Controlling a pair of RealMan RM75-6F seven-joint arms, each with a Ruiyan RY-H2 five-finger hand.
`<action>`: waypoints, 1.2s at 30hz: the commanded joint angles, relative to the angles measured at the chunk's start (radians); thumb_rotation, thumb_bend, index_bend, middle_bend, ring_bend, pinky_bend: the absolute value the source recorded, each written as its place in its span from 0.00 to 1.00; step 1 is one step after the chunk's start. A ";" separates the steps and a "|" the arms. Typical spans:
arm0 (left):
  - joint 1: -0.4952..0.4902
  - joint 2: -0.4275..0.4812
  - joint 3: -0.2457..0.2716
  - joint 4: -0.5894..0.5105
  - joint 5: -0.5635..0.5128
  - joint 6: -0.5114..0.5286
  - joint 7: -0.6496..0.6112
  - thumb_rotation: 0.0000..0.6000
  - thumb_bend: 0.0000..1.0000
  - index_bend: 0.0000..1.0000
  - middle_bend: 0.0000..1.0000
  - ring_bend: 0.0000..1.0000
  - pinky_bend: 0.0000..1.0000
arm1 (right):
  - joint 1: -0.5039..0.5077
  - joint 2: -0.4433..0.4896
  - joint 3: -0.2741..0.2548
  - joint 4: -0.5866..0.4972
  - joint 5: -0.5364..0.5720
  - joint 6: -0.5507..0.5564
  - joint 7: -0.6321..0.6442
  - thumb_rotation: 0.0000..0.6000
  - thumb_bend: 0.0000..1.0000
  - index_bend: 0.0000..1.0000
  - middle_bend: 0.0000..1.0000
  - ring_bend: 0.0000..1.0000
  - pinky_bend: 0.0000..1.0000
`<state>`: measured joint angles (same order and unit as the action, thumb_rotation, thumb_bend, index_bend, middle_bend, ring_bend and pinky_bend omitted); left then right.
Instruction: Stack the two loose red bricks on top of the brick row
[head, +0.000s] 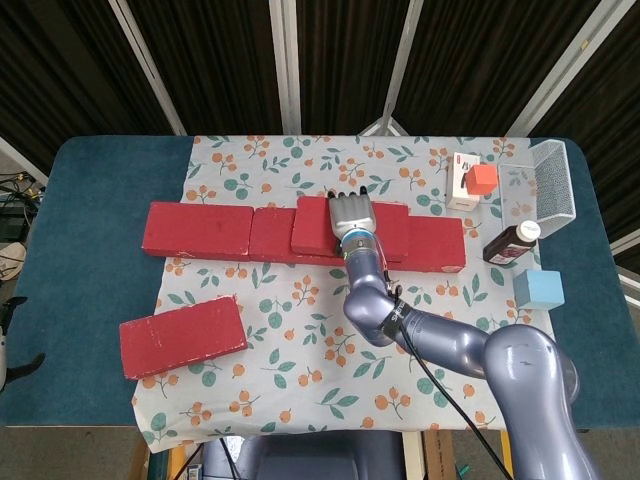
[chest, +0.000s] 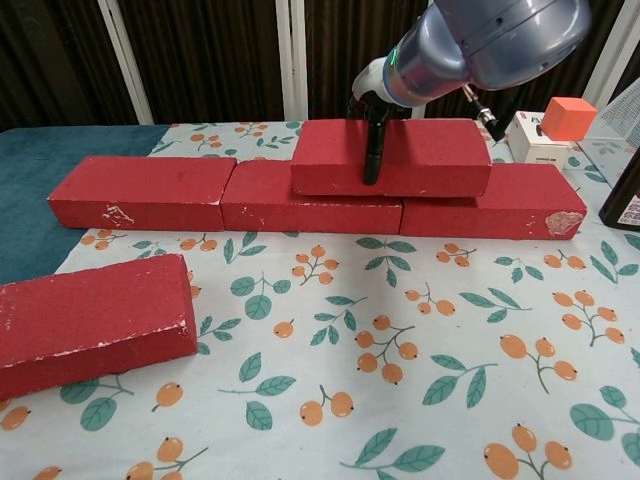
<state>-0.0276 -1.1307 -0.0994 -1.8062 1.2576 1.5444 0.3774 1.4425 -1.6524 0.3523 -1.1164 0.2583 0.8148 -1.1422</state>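
Observation:
Three red bricks form a row (head: 200, 230) (chest: 140, 190) across the patterned cloth. A fourth red brick (head: 390, 222) (chest: 430, 157) is held just above the row, spanning the joint between the middle and right bricks. My right hand (head: 351, 214) grips this upper brick, with fingers over its top and the thumb (chest: 373, 150) down its front face. The other loose red brick (head: 182, 335) (chest: 90, 325) lies flat on the cloth at the front left. Only a dark sliver at the left edge (head: 8, 350) may be my left hand.
At the right stand a white box with an orange cube (head: 483, 178) on it, a dark bottle (head: 512, 243), a wire basket (head: 555, 185) and a blue cube (head: 539, 289). My right arm (head: 440, 340) reaches across the front of the cloth.

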 joint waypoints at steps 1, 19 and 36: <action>-0.001 -0.001 0.001 0.000 -0.001 -0.001 0.003 1.00 0.01 0.22 0.00 0.04 0.14 | -0.004 -0.006 0.001 0.009 -0.003 -0.008 0.002 1.00 0.12 0.40 0.38 0.32 0.00; -0.008 -0.015 0.003 0.002 -0.008 -0.001 0.032 1.00 0.01 0.22 0.00 0.04 0.14 | -0.013 -0.032 0.010 0.045 -0.006 -0.037 0.004 1.00 0.12 0.40 0.38 0.32 0.00; -0.013 -0.020 0.004 0.003 -0.013 0.000 0.045 1.00 0.01 0.22 0.00 0.04 0.14 | -0.016 -0.043 0.013 0.063 -0.019 -0.041 0.001 1.00 0.12 0.40 0.38 0.32 0.00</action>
<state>-0.0405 -1.1511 -0.0959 -1.8028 1.2441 1.5439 0.4221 1.4263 -1.6951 0.3650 -1.0529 0.2394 0.7744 -1.1414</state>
